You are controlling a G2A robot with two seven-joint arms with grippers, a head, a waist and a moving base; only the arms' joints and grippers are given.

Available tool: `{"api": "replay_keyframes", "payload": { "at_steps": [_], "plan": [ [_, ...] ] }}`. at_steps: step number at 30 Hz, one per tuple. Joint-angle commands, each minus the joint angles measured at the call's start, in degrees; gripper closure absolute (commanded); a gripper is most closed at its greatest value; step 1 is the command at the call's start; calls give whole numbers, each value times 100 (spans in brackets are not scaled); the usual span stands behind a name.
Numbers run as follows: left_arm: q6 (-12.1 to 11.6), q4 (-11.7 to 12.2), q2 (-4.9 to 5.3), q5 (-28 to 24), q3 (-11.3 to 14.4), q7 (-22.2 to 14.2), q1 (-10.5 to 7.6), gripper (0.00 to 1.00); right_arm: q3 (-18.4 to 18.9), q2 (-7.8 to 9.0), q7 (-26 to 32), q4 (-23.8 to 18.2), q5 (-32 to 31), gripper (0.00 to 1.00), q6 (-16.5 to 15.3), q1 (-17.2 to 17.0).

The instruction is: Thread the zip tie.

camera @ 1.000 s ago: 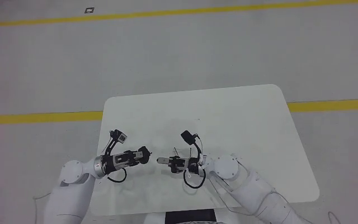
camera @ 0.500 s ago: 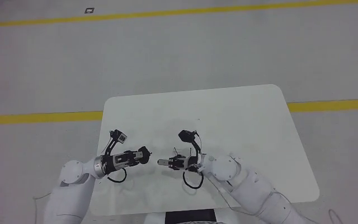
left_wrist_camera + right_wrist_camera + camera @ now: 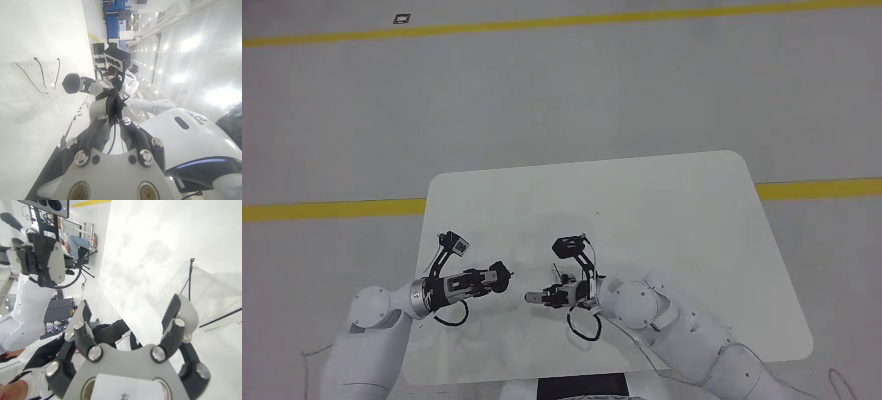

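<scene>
Zip ties point(image 3: 42, 75) just beyond wide-open right claw point(image 3: 130, 300); left claw point(image 3: 113, 112) closed, opposite it.

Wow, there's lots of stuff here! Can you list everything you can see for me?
white table with rounded corners: one, white, standing on the grey floor.
clear plastic tray: one, see-through, lying flat on the table.
thin black plastic zip ties: three, black, lying loose and unlooped in the tray.
yellow floor stripes: two, yellow, one far beyond the table, one passing behind it.
small square floor marker: one, black and white, beside the far stripe.
left gripper: one, black and grey, shut, above the near part of the table.
right gripper: one, grey with black pads, open and empty, next to the tray, facing the left gripper.
</scene>
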Motion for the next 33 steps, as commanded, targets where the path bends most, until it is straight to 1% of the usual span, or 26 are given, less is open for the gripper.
{"api": "replay_keyframes", "payload": {
  "at_steps": [1, 3, 4, 5, 11, 13, 16, 25, 31, 32, 33],
  "plan": [
    [0, 0, 0, 0, 0, 0, 0, 100, -81, -15, 104, 43, -162, 0, 68, 99],
    [0, 0, 0, 0, 0, 0, 0, 100, -159, -43, 167, 145, -224, 0, 106, 207],
    [0, 0, 0, 0, 0, 0, 0, 100, -215, -51, 210, 187, -387, 0, 148, 277],
    [0, 0, 0, 0, 0, 0, 0, 100, -246, -62, 197, 168, -428, 0, 169, 302],
    [0, 0, 0, 0, 0, 0, 0, 100, -246, -62, 197, 168, -428, 0, 169, 302],
    [0, 0, 0, 0, 0, 0, 0, 100, -267, -63, 104, 202, -492, 0, 137, 264],
    [0, 0, 0, 0, 0, 0, 0, 100, -313, -72, 133, 234, -667, 0, 245, 299],
    [0, 0, 0, 0, 0, 0, 0, 100, -347, -82, 118, 263, -750, 0, 249, 312],
    [0, 0, 0, 0, 0, 0, 0, 100, -409, -101, 85, 327, -989, 0, 305, 328],
    [0, 0, 0, 0, 0, 0, 0, 100, -411, -103, 80, 328, -1008, 20, 312, 328],
    [0, 0, 0, 0, 0, 0, 0, 100, -408, -105, 60, 324, -1028, 52, 317, 322]
  ]
}}
